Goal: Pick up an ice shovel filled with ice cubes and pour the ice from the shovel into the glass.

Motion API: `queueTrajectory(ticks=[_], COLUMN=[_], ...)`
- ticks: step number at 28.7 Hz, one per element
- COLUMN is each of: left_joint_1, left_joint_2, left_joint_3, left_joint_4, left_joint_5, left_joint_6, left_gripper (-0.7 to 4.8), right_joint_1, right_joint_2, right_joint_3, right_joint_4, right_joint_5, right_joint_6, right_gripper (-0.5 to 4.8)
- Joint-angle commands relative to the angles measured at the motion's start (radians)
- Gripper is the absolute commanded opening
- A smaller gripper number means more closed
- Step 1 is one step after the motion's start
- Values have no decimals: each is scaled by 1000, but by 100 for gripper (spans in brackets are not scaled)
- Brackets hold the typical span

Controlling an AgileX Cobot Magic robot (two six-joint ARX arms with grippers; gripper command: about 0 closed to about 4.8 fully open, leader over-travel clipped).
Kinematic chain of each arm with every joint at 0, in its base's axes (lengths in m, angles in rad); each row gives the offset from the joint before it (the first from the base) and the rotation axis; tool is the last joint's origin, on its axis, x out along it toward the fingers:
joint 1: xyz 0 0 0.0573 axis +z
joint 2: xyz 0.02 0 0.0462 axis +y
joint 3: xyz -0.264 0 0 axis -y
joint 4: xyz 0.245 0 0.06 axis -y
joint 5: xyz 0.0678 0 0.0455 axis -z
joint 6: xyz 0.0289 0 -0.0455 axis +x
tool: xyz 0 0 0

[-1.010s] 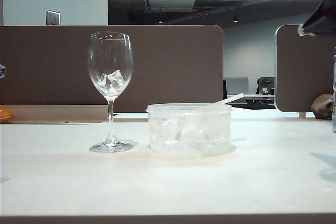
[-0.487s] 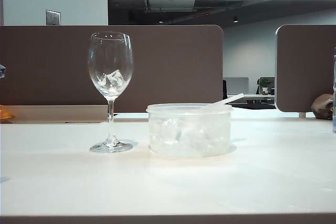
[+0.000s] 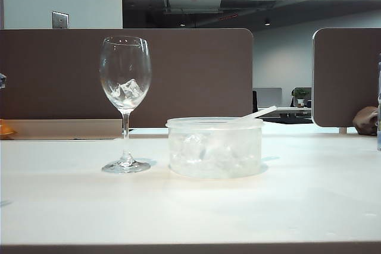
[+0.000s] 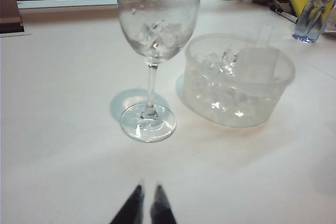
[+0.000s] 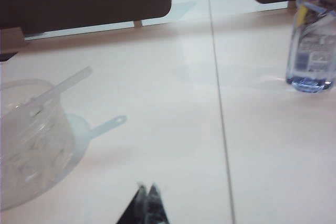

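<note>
White table [image 3: 309, 200], glass [image 3: 125, 75] holding ice cubes [image 3: 126, 90], tub [image 3: 215, 147] with ice and ice shovel [image 4: 256, 62], bottle [image 5: 313, 35] label unreadable, left gripper [image 4: 146, 203] and right gripper [image 5: 146, 199] both closed, empty.

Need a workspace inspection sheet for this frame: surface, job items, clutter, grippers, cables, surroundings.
Surface: white table, dry as far as visible; a seam line runs across it in the right wrist view.
Job's things: glass upright, a few ice cubes in its bowl. Ice shovel lies in the round tub of ice, handle sticking out over the rim.
Clutter: plastic water bottle standing at the tub's far side from the glass.
Grippers: left gripper shut, empty, short of the glass foot. Right gripper shut, empty, off the tub.
Cables: nothing seen.
Surroundings: brown desk partitions, office behind.
</note>
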Motion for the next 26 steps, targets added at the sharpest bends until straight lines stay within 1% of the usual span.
queueTrajectory(ticks=[1, 4, 6, 8, 9, 14, 26], left_joint_1=[1, 1, 1, 1, 1, 1, 1], left_joint_2=[1, 1, 1, 1, 1, 1, 1], left_joint_3=[2, 2, 2, 2, 2, 2, 2], left_joint_4=[12, 12, 12, 12, 12, 12, 12], left_joint_5=[3, 3, 3, 3, 3, 3, 3], left_joint_6=[1, 1, 1, 1, 1, 1, 1], left_gripper=[30, 30, 30, 30, 30, 30, 30], right_joint_1=[-33, -56, -69, -82, -83, -83, -84], right_joint_2=[-27, -58, -78, -116, -132, -169, -227], right_joint_3=[-7, -7, -7, -7, -7, -7, -7], right_joint_4=[9, -11, -29, -87, -129, -222, -362], right_joint_5=[-3, -5, -29, -50, -50, -52, -47], right_joint_6=[-7, -11, -34, -60, -60, -60, -60], right_gripper=[-2, -2, -2, -2, -2, -2, -2])
